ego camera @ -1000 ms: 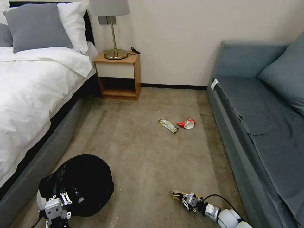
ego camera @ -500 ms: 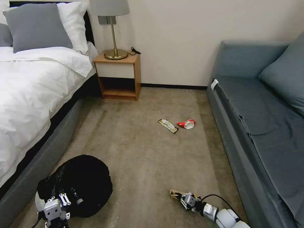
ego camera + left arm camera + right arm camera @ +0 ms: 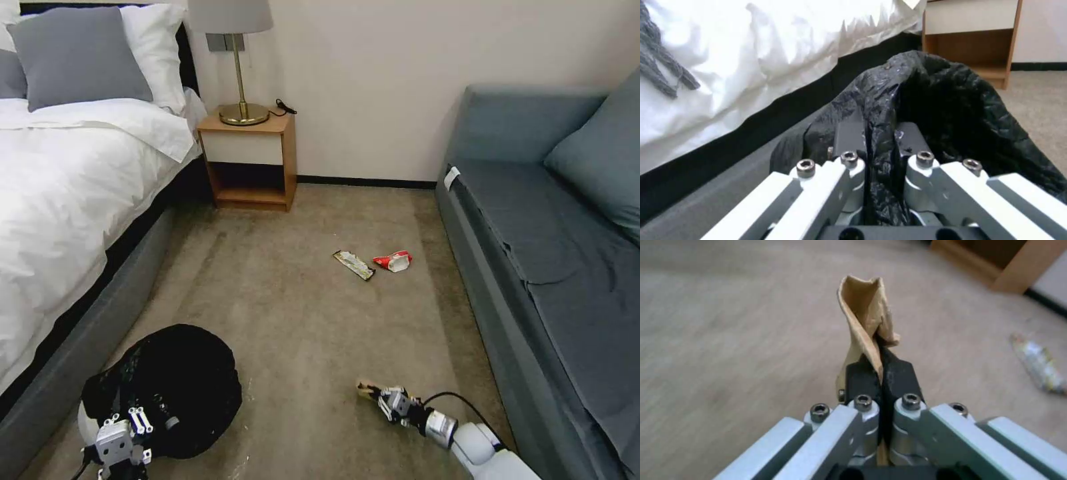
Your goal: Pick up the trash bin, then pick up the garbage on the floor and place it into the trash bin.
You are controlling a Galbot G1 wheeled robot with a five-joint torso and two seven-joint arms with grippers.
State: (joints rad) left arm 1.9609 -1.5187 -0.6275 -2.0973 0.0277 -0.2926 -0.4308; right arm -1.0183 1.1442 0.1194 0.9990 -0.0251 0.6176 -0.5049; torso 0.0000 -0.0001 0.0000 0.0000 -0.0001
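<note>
Beige carpet [image 3: 293,313] fills frame centre; white bed [image 3: 60,200] at upper left, wooden nightstand [image 3: 248,160] with one lamp [image 3: 235,60] at top centre, grey-blue sofa [image 3: 553,267] along the right. Trash bin [image 3: 170,387], black-bagged, sits lower left beside the bed base. Left gripper [image 3: 880,140] at bottom left, fingers pressed together on the bag-covered rim. Right gripper [image 3: 880,373] at bottom centre-right, pinching the crumpled brown paper [image 3: 867,316] clear of the carpet. Loose litter on the floor, count two: flat wrapper [image 3: 353,265] and red-and-white packet [image 3: 393,261], just beside each other mid-frame.
</note>
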